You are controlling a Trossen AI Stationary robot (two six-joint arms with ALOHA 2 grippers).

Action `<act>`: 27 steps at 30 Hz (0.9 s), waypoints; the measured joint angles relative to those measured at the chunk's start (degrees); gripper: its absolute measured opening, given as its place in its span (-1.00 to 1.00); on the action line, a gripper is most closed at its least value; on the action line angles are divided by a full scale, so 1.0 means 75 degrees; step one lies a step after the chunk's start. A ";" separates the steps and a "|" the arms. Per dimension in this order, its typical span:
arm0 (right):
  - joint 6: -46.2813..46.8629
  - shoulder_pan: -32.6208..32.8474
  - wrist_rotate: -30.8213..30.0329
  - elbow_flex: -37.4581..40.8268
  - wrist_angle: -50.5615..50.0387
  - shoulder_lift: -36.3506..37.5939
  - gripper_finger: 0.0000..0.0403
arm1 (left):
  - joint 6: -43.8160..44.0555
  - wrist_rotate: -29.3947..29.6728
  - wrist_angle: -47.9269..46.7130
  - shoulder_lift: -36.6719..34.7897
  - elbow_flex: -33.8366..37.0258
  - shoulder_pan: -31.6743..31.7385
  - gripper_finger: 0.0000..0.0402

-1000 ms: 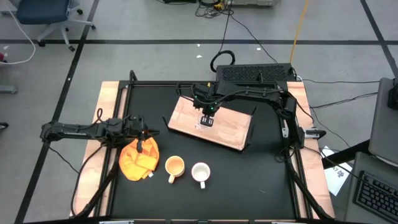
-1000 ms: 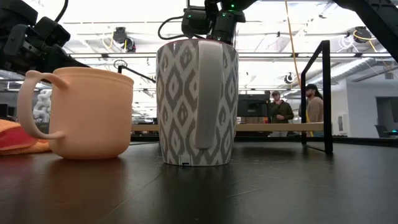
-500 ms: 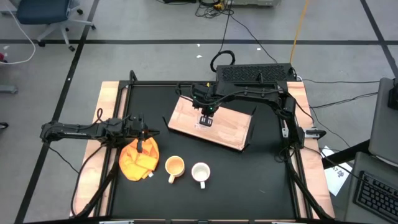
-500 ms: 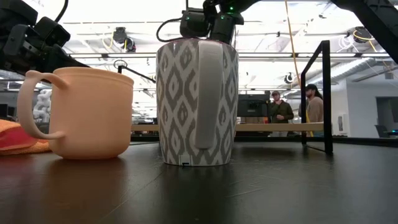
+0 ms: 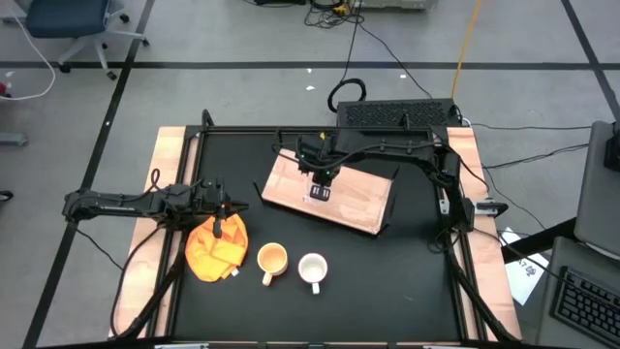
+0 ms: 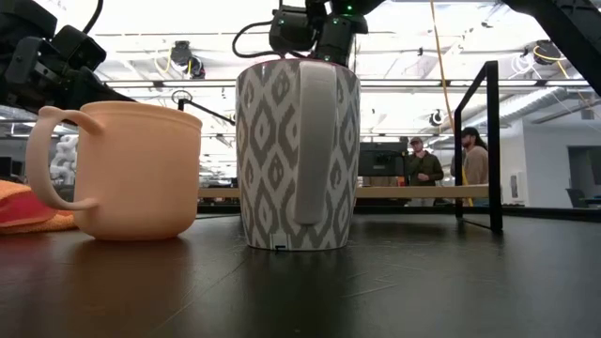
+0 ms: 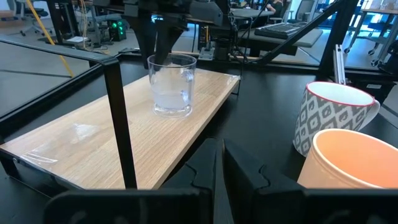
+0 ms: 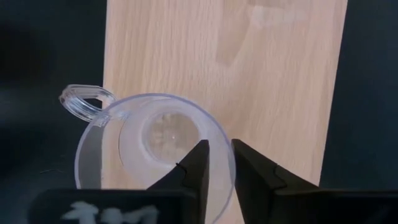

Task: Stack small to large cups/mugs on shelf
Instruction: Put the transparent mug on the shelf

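On the shelf [image 5: 339, 199] stands the glass cup [image 7: 171, 84]; right fingers [image 8: 216, 163] straddle its rim, slightly apart; left fingers [image 7: 219, 163] are closed.

No readable text, labels or numbers appear anywhere.

From above I can't make out the clear glass cup [image 5: 321, 193] on the shelf [image 5: 358, 199]; the right gripper [image 5: 323, 180] covers it. At table height the white mug [image 6: 297, 155] blocks most of the shelf behind it, and the orange cloth [image 6: 26, 208] beside the yellow-orange mug [image 6: 122, 169] runs off the edge. Whether the right gripper's fingers [image 8: 198, 165] touch the cup's rim, I can't tell.
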State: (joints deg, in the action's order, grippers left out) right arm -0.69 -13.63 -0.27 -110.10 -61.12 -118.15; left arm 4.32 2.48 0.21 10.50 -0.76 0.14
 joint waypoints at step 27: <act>-0.0006 -0.0002 0.0035 -0.0017 -0.0027 0.0129 -0.35 | -0.0003 -0.0001 0.0000 0.0000 0.0001 0.0000 -0.85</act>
State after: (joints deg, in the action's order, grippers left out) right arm -0.73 -13.65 -0.01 -110.24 -61.33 -117.18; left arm 4.29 2.47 0.21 10.49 -0.75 0.14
